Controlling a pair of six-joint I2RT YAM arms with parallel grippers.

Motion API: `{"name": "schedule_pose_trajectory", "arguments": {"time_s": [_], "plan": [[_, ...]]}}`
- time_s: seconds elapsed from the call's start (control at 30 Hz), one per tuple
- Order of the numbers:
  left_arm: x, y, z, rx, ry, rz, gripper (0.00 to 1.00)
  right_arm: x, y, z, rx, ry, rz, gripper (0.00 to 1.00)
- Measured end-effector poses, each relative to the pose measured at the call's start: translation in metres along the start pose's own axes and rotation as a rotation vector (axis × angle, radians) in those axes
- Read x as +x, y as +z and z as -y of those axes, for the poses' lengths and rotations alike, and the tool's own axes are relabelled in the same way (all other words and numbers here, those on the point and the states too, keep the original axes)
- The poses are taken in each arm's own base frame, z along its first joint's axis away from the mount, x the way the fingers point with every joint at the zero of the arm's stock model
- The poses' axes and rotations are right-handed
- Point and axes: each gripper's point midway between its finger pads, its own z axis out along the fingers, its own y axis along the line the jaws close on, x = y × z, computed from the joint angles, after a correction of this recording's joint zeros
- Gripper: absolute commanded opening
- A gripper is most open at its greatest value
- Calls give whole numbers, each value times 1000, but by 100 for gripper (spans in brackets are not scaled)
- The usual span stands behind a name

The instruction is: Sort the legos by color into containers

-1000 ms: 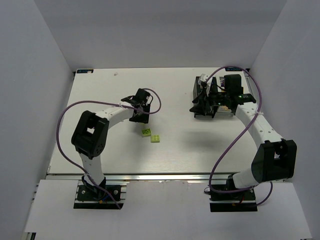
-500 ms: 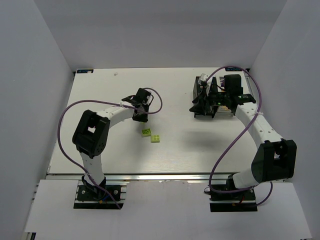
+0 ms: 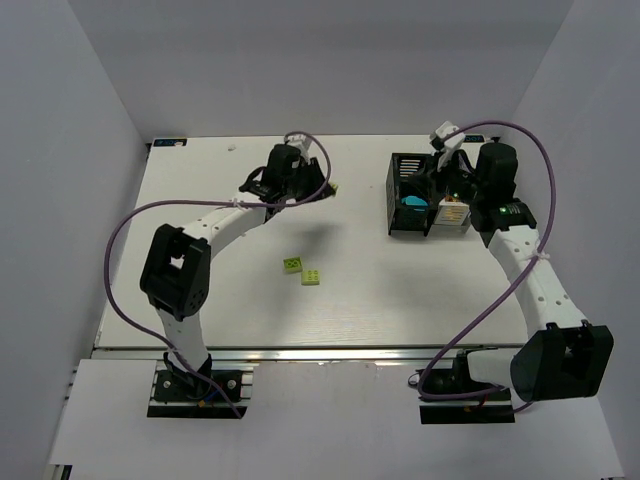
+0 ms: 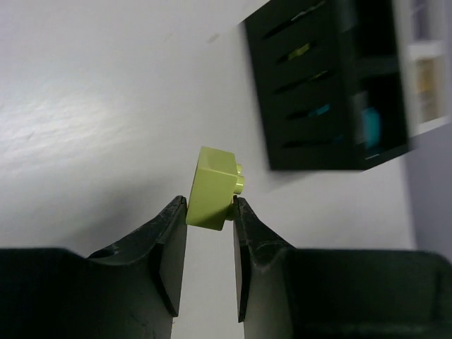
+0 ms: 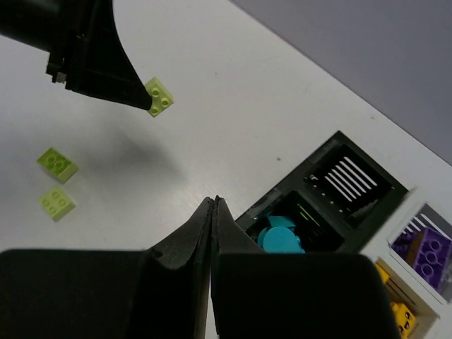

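My left gripper [image 4: 210,208] is shut on a lime green lego [image 4: 214,188] and holds it in the air over the table; the top view shows this gripper [image 3: 322,188] left of the containers. Two more lime legos [image 3: 292,264] [image 3: 312,277] lie mid-table, also seen as the lime pair [image 5: 58,162] [image 5: 56,201] in the right wrist view. My right gripper [image 5: 214,201] is shut on nothing and hangs over the black bin [image 3: 408,168]. Teal legos [image 5: 282,236] fill one bin cell. Purple legos [image 5: 427,251] and yellow legos [image 5: 399,311] sit in the white tray [image 3: 455,226].
One cell of the black bin [image 5: 349,180] has a slotted floor and holds nothing. The containers stand at the back right of the table. White walls enclose the table on three sides.
My left gripper lifted a lime lego off the table and carried it back and right. My right gripper rose from the bin and shut, uncovering the teal cell.
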Motion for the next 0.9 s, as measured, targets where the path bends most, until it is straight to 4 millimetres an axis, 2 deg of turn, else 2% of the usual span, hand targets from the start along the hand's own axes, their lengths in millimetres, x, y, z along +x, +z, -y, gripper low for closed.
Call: {"name": "schedule_pose_trajectory", "arguments": {"time_s": [0.2,0.3,0.37,0.47,0.6,0.7,0.8,0.9], "plan": [[-87,15,91,300,-48,203,13,-2,-13,28,140,54,29,0],[-108,32,122,399,-47,257,13,2,-15,32,162,86,26,0],[-107,47,135,440,-45,269,13,4,-15,34,170,105,25,0],[-95,73,147,477,-35,268,12,6,-19,38,188,122,33,0],[-77,104,153,496,-19,264,12,8,-26,43,205,152,42,0],[-74,123,160,513,11,279,12,12,-29,42,209,169,47,0],[-76,132,166,518,49,312,12,20,-31,42,209,196,42,0],[-78,132,170,510,92,337,13,27,-34,45,216,217,37,0]]}}
